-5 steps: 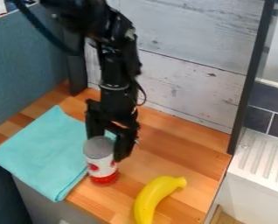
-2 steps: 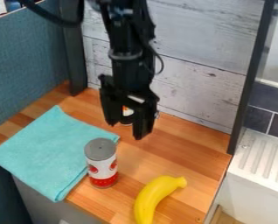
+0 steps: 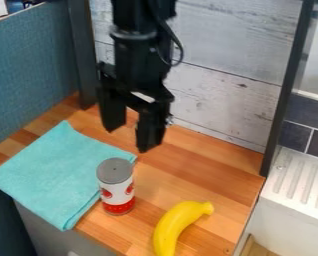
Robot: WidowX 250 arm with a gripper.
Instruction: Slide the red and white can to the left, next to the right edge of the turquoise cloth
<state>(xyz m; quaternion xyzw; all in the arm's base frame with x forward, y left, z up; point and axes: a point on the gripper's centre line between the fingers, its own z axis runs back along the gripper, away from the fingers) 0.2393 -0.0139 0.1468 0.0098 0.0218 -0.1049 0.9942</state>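
Note:
The black gripper (image 3: 127, 138) hangs above the back part of the wooden counter, open, with nothing between its fingers. Below and in front of it, a can (image 3: 116, 187) with a grey top, white middle and red base stands upright at the right edge of a folded turquoise cloth (image 3: 55, 172). A yellow banana (image 3: 178, 227) lies on the counter to the right of the can, nearer the front edge.
The wooden counter (image 3: 208, 170) is bounded by a teal panel (image 3: 35, 75) at left, a whitewashed plank wall (image 3: 218, 100) behind and a dark post (image 3: 288, 90) at right. A white ridged sink drainer (image 3: 302, 185) stands beyond the post.
The gripper was around the can's upper part, then rose off it toward the back and moved slightly left. The can still stands by the cloth.

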